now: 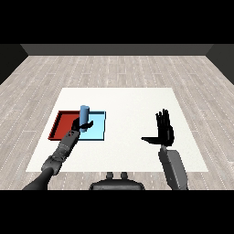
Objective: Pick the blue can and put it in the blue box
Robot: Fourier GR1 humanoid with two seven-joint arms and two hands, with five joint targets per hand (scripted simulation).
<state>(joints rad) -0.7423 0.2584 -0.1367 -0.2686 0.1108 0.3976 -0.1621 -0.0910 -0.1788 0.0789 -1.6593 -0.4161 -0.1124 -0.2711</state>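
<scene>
The blue can [84, 114] is held upright in the curled left hand [84, 125], over the seam between the red tray [61, 124] and light blue tray [98, 131]. Released here, it could land on the red side. The right hand [164, 130] is spread, idle.

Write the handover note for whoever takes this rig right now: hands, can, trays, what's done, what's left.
Left hand: curled round the blue can, holding it upright.
Right hand: open, fingers straight, holding nothing, over bare table on the right side.
Blue can: over the seam where the red tray meets the light blue tray, at the blue tray's left edge. Cannot tell whether its base is touching down or lifted.
Done: can is grasped and brought to the trays.
Left: likely shift it a little to the right so it is clearly inside the light blue tray, set it down, open the left hand and pull back.
</scene>
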